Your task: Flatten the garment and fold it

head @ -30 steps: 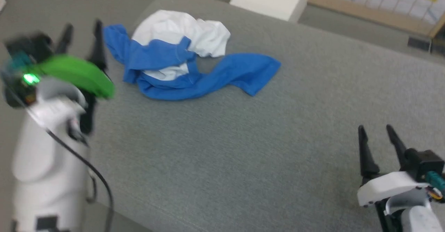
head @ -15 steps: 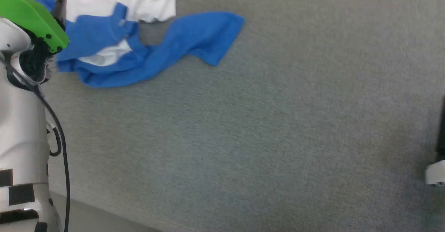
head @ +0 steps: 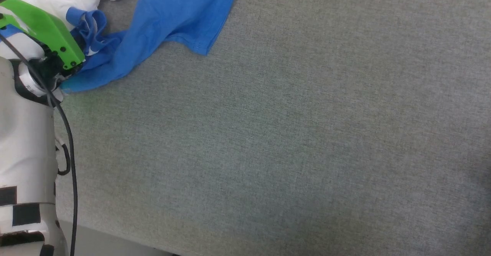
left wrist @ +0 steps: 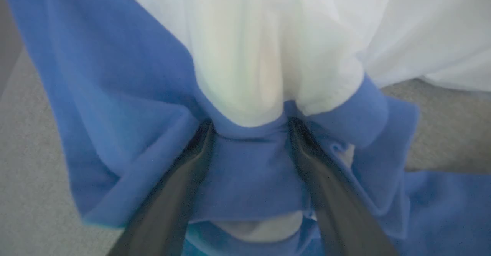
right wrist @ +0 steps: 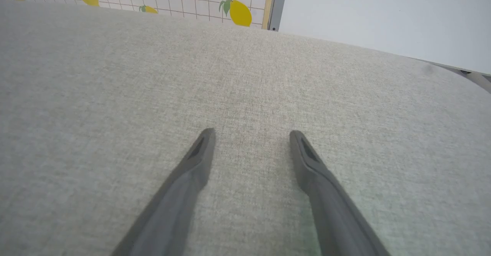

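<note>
Left end effector (left wrist: 250,122) standing released, fingers straddling blue fold of garment (left wrist: 268,56), lying crumpled on worktop (right wrist: 115,75). Right end effector (right wrist: 252,132) hanging released, well apart from garment. I am aiming to pinch single layer, then lift slowly.

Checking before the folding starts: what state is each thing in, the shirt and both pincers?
Garment: crumpled in a heap, one blue sleeve trailing out.
Left pincer: open, fingers astride a blue fold of the garment.
Right pincer: open, empty, over bare grey surface.
</note>
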`<state>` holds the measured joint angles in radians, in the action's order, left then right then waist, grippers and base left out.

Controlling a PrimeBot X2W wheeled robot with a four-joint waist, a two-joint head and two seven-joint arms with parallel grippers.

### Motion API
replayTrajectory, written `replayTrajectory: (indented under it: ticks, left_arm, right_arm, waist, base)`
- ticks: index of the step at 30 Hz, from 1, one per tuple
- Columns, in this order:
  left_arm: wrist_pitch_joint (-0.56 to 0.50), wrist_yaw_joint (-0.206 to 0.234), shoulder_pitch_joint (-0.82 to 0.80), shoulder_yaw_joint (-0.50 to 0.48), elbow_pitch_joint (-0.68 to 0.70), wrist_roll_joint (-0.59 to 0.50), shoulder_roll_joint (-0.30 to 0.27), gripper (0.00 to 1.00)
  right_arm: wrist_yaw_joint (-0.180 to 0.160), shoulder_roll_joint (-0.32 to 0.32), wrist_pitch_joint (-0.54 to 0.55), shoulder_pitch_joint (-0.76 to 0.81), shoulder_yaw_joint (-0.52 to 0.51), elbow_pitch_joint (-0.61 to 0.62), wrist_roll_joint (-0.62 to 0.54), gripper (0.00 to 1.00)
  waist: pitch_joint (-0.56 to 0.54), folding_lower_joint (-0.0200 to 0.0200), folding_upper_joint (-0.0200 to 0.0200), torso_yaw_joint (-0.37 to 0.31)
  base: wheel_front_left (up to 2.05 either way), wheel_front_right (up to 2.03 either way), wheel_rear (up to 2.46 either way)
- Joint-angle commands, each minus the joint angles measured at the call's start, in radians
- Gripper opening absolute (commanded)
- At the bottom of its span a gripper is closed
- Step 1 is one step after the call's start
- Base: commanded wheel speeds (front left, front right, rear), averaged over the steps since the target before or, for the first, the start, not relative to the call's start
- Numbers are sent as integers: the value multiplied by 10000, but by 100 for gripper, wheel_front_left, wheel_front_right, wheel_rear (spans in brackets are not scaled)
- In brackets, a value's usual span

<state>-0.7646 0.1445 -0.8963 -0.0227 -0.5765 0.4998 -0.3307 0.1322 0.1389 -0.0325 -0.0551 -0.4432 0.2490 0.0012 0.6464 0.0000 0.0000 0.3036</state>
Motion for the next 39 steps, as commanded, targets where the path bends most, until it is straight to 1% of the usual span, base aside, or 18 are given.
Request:
replayTrajectory:
  ticks: [1, 2, 3, 4, 8, 11, 14, 16, 19, 24, 27, 30, 34, 39]
  left_arm:
    - [-7, -167, 439, 133, -230, 249, 433, 100]
    - [307, -308, 465, 110, -191, 296, 488, 30]
    - [647, -379, 481, 66, -170, 298, 498, 0]
    - [1065, -465, 499, -13, -186, 334, 529, 0]
    - [2844, -414, 400, -487, -359, 335, 489, 0]
    - [4189, -472, 106, -792, -424, 320, 409, 0]
    - [5136, -729, -467, -839, -434, 217, 216, 0]
    - [5421, -980, -905, -729, -287, 124, 52, 0]
    - [5651, -1290, -1523, -511, 112, -10, -108, 0]
    - [5830, -1800, -2671, -6, 1020, -226, -190, 0]
    - [5707, -2028, -3344, 350, 1358, -385, -258, 0]
    - [5403, -2186, -4066, 728, 1574, -410, -127, 0]
    - [5120, -2326, -4744, 1207, 1598, -238, 436, 0]
    - [4993, -2480, -4930, 1761, 1261, 67, 1226, 0]
  right_arm:
    - [-15, 35, 157, 160, -4, -207, 12, 100]
    - [-15, 47, 196, 175, 9, -139, 3, 100]
    - [-15, 72, 223, 171, 24, -114, 3, 100]
    - [-15, 122, 239, 163, 54, -113, 6, 100]
    - [-15, 176, 241, 124, 184, -232, 0, 100]
    - [-15, 112, 192, 134, 334, -448, -20, 100]
    - [-15, -23, 104, 126, 495, -767, -61, 100]
    - [-15, -155, -5, 107, 607, -1045, -93, 100]
    - [-15, -400, -173, 75, 830, -1469, -135, 100]
    - [-15, -719, -572, -57, 1381, -2523, -113, 100]
    - [-15, -831, -883, -144, 1560, -3214, -27, 100]
    - [-15, -876, -1210, -223, 1668, -3964, 193, 100]
    - [-15, -883, -1581, -286, 1932, -5042, 605, 100]
    - [-15, -885, -1896, -482, 1908, -5858, 686, 100]
  waist:
    - [64, 0, 0, 50]
    - [49, 0, 0, 82]
    - [33, 0, 0, 97]
    - [-18, 0, 0, 115]
    - [-378, 0, 0, 132]
    - [-822, 0, 0, 117]
    - [-1403, 0, 0, 36]
    - [-1875, 0, 0, -76]
    - [-2581, 0, 0, -308]
    - [-3703, 0, 0, -1045]
    - [-4263, 0, 0, -1577]
    - [-4711, 0, 0, -2143]
    - [-5177, 0, 0, -2789]
    - [-5479, 0, 0, -3370]
  base:
    - [0, 0, 0]
    - [0, 0, 0]
    - [0, 0, 0]
    - [0, 0, 0]
    - [0, 0, 0]
    - [0, 0, 0]
    - [0, 0, 0]
    - [0, 0, 0]
    - [0, 0, 0]
    - [0, 0, 0]
    - [0, 0, 0]
    - [0, 0, 0]
    - [0, 0, 0]
    - [0, 0, 0]
